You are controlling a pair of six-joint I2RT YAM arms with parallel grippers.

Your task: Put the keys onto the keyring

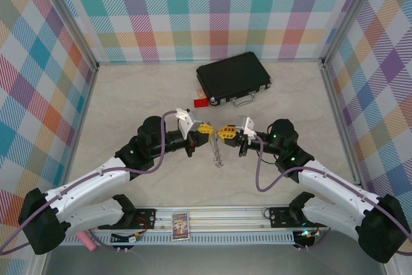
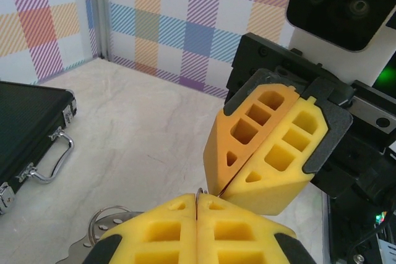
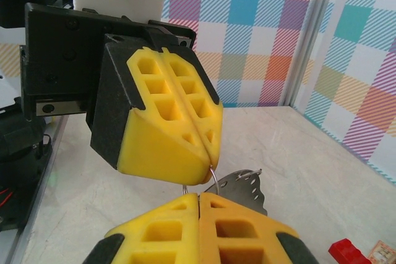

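My left gripper (image 1: 209, 131) and right gripper (image 1: 223, 133) meet tip to tip above the middle of the table. Both are shut on a thin grey wire loop, the keyring (image 3: 214, 174), whose short arc spans the small gap between the two pairs of yellow fingertips. The same wire peeks out of the left gripper (image 2: 198, 200), right against the right gripper (image 2: 224, 191). A flat grey metal piece with small holes (image 3: 249, 190) hangs below and behind the tips, also seen from above (image 1: 217, 154). I cannot tell whether it is one of the keys.
A black case (image 1: 233, 78) with a silver handle (image 2: 52, 162) lies at the back of the table. A small red tag (image 1: 201, 102) sits in front of it. Plaid walls stand on three sides. A card (image 1: 180, 225) rests on the front rail.
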